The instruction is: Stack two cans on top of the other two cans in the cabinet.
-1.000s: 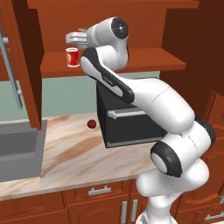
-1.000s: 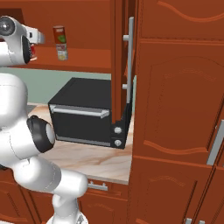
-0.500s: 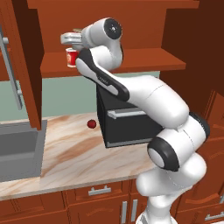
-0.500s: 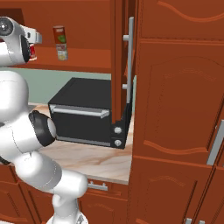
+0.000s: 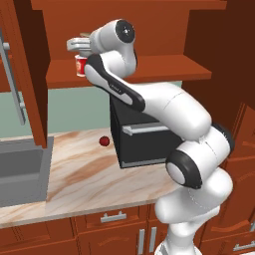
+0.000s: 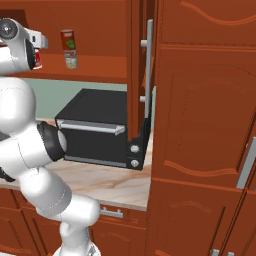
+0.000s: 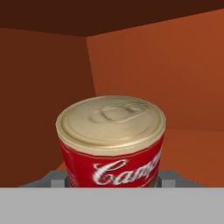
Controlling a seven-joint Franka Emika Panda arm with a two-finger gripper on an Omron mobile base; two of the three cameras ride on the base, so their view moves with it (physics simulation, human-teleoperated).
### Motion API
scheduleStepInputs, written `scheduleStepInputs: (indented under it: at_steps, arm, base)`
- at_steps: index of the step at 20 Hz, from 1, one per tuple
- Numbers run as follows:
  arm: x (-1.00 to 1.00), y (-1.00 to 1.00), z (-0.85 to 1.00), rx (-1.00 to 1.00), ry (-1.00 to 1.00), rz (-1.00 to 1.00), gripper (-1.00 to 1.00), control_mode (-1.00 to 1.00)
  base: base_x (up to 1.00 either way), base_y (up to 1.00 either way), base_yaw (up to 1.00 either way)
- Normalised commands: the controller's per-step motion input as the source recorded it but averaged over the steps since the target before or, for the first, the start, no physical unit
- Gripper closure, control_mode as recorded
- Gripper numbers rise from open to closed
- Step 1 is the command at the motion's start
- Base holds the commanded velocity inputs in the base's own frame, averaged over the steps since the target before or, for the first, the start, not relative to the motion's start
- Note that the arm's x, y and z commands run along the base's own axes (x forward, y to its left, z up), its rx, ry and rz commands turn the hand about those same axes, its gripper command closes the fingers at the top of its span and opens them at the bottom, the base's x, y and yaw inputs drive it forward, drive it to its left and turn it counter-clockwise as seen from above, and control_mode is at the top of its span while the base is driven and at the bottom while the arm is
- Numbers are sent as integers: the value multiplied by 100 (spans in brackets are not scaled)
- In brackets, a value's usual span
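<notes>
Our gripper (image 5: 74,46) sits high inside the cabinet (image 5: 149,74), just above the red can with white bands (image 5: 81,65) that stands on the shelf. From the hand camera we look at a red can (image 7: 111,142) with white script and a pale gold lid, held right in front of the lens; grey gripper parts show at its two lower sides. We take the claw to be clenched on this can, though the fingertips themselves are hidden behind it. The can is upright, its long axis vertical and its lid facing up.

From the right base camera we see a stack further along the shelf: the dark red-brown can (image 6: 68,38) with a green patch stands upright on the pale can (image 6: 71,60), touching it. The arm's white body hides most of the banded can on that side.

Below the shelf a black oven (image 5: 144,139) stands on the marble counter (image 5: 74,179). A small red ball (image 5: 104,141) lies beside it, and a grey sink (image 5: 20,172) is set in the counter at the left. The open cabinet door (image 6: 137,75), with its long grey bar handle (image 6: 148,70), hangs to the right of the shelf.
</notes>
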Motion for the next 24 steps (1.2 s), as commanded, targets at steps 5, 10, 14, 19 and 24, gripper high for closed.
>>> scheduleStepInputs:
  at_steps: [5, 10, 14, 19, 24]
  arm:
    - [9, 3, -2, -6, 0, 3, 100, -100]
    - [7, 3, -3, -4, 0, 0, 100, -100]
    - [10, 0, -3, -1, 0, 0, 100, -100]
    - [9, 5, -3, 0, 0, 0, 100, -100]
    - [12, 13, 1, -1, 0, 0, 100, -100]
  base:
    - [0, 0, 0]
    - [0, 0, 0]
    - [0, 0, 0]
    - [0, 0, 0]
    - [0, 0, 0]
